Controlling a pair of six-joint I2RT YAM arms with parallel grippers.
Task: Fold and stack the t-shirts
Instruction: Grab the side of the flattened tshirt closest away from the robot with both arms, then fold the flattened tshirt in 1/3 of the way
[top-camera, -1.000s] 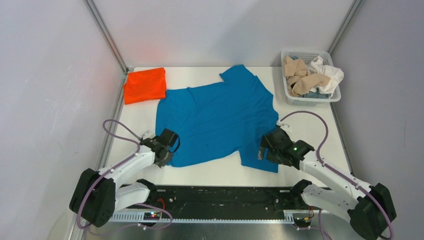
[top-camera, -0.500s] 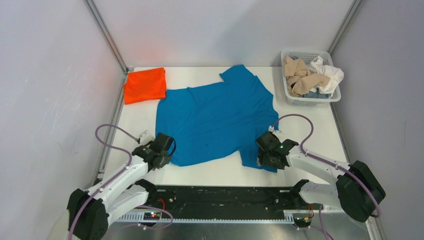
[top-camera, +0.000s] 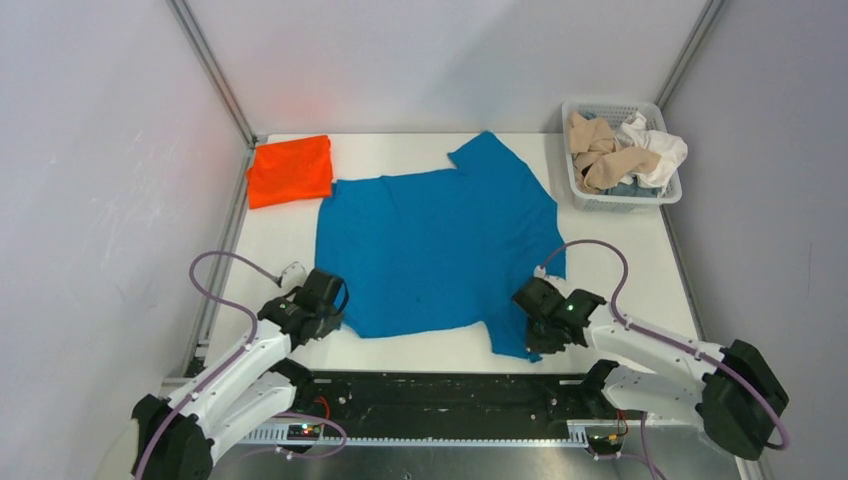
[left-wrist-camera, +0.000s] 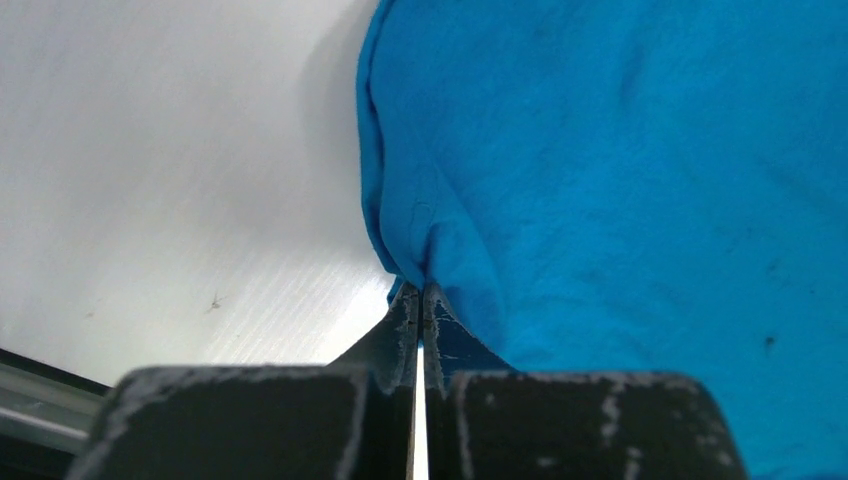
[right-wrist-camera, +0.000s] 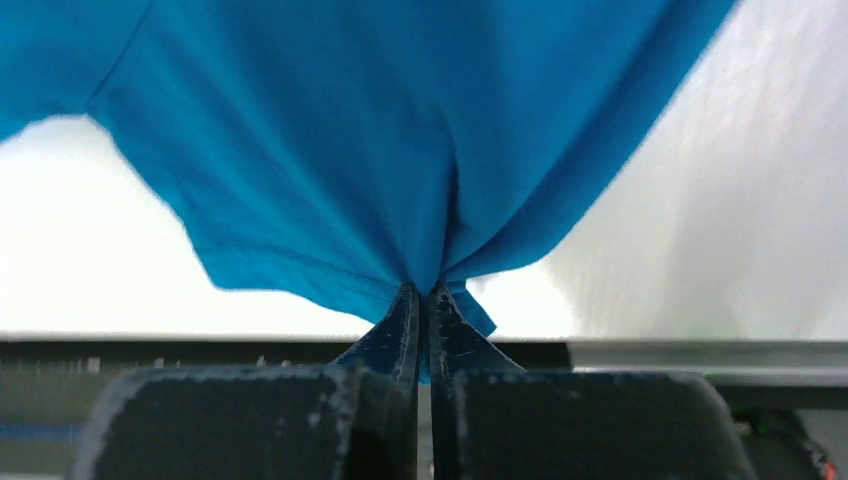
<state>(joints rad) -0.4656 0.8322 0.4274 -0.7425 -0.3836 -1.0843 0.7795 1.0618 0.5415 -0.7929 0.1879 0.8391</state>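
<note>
The left pincer (left-wrist-camera: 418, 296) grips the blue shirt (top-camera: 440, 240) at its near left corner. The right pincer (right-wrist-camera: 422, 296) grips its near right edge, with the cloth spread on the desk (top-camera: 262, 245).

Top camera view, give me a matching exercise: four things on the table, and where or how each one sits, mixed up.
Things:
1. blue t-shirt
2. orange t-shirt
3. beige t-shirt
4. left gripper

Places or states:
a. folded, far left corner
b. crumpled in the basket
c. shut on the blue t-shirt's near edge
d. spread out in the middle

Pairs: 1-d, 2-a, 3-b, 4-c
</note>
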